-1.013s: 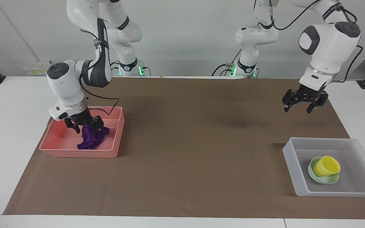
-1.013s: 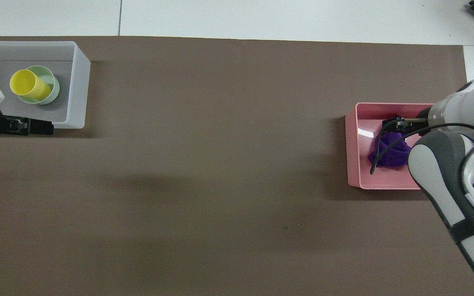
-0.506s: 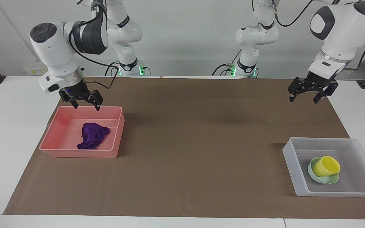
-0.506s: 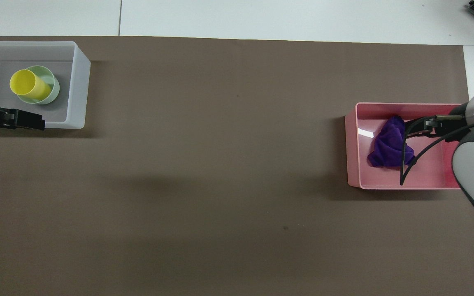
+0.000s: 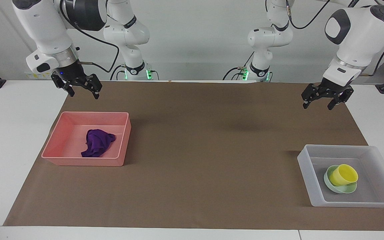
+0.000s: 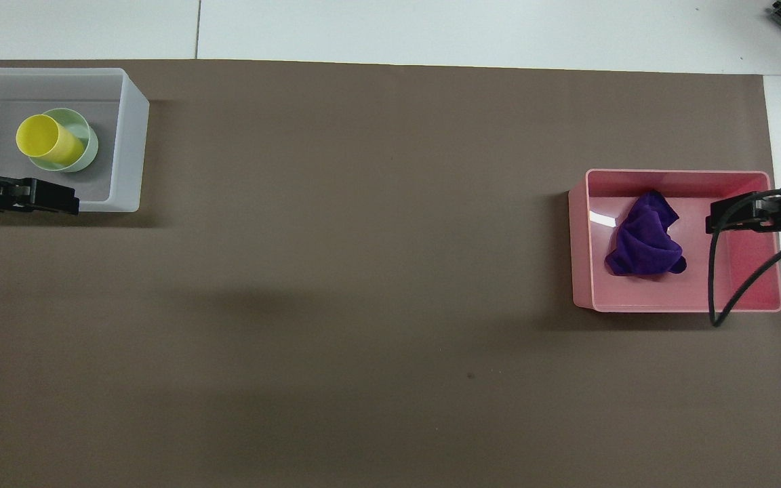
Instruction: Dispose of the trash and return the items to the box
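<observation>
The trash, a purple cloth wad [image 5: 97, 142] [image 6: 645, 237], lies loose in the pink bin [image 5: 82, 162] [image 6: 675, 175]. My right gripper [image 5: 83, 96] [image 6: 712, 218] hangs high over that bin's end, open and holding nothing. The yellow cup [image 5: 344, 174] [image 6: 45, 139] rests tilted in the mint-green bowl [image 5: 345, 190] [image 6: 89, 146], and both sit inside the translucent box [image 5: 307, 170] [image 6: 130, 142]. My left gripper [image 5: 317, 107] [image 6: 73, 203] is open and empty, raised over the box's wall on the robots' side.
A brown mat [image 5: 212, 150] covers most of the white table. The pink bin stands toward the right arm's end and the box toward the left arm's end. A black cable [image 6: 723, 298] dangles from the right wrist over the pink bin.
My right gripper has lifted out of the pink bin, open, and left the purple cloth lying there. My left gripper rose a little and then stayed about level.
</observation>
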You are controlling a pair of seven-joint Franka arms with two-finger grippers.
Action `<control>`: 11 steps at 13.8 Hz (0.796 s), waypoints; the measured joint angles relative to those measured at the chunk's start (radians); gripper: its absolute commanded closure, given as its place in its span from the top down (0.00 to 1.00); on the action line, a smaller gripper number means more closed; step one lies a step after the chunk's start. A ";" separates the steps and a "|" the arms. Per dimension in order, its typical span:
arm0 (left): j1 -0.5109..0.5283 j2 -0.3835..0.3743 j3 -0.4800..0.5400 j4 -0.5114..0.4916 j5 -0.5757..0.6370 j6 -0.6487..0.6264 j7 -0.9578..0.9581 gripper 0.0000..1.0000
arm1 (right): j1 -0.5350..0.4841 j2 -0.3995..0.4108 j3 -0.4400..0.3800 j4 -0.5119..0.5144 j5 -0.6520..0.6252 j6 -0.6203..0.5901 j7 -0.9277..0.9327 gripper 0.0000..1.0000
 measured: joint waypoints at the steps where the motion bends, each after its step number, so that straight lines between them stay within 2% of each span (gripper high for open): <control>1: 0.000 0.000 0.000 0.000 0.000 -0.004 -0.016 1.00 | 0.000 -0.007 0.000 0.019 0.000 -0.026 0.000 1.00; 5: 0.000 0.000 0.008 0.000 0.000 -0.008 -0.035 1.00 | 0.001 -0.012 0.001 0.094 0.000 -0.096 -0.014 1.00; 11: 0.000 -0.003 0.010 0.000 0.000 -0.017 -0.039 1.00 | -0.003 -0.013 0.000 0.052 0.000 -0.107 -0.048 1.00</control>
